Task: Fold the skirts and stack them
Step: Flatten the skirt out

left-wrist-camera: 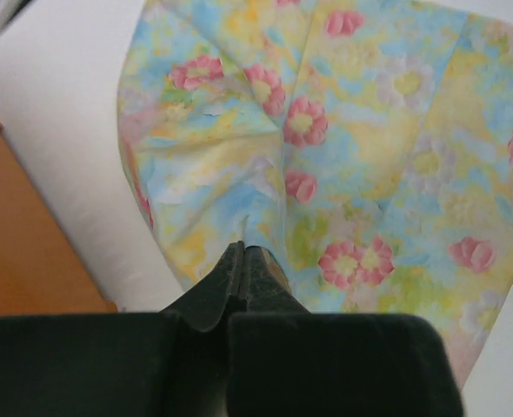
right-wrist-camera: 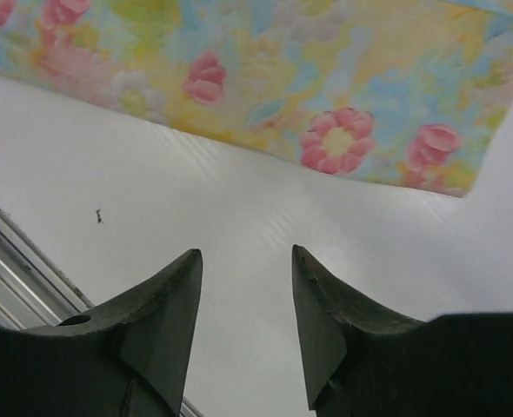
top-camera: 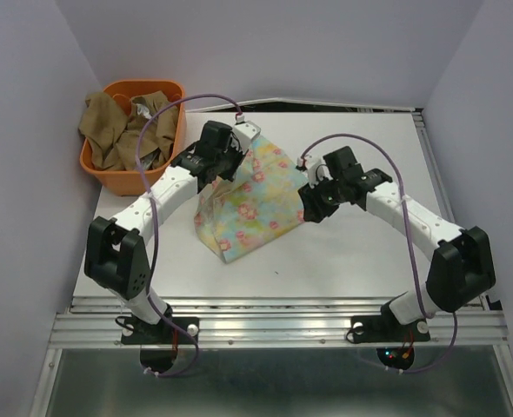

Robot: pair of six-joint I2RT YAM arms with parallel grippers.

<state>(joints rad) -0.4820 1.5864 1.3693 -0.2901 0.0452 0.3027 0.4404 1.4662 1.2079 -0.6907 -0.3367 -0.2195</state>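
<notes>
The pastel floral skirt [top-camera: 249, 201] lies partly folded in the middle of the white table, its upper left part lifted. My left gripper [top-camera: 232, 163] is shut on that lifted fold; in the left wrist view the floral skirt [left-wrist-camera: 361, 148] rises in a crease to the closed tips of the left gripper [left-wrist-camera: 244, 250]. My right gripper [top-camera: 307, 205] stands open just off the skirt's right edge. In the right wrist view the right gripper [right-wrist-camera: 246, 254] has only bare table between its fingers, with the floral skirt [right-wrist-camera: 326, 78] beyond them. The tan-brown skirt [top-camera: 109, 130] is bunched in the basket. No plaid skirt shows plainly.
The orange plastic basket [top-camera: 171, 91] stands at the table's back left, and its side [left-wrist-camera: 22, 252] shows close by in the left wrist view. A metal rail [right-wrist-camera: 13, 261] runs along the table's near edge. Grey walls close in the left, back and right.
</notes>
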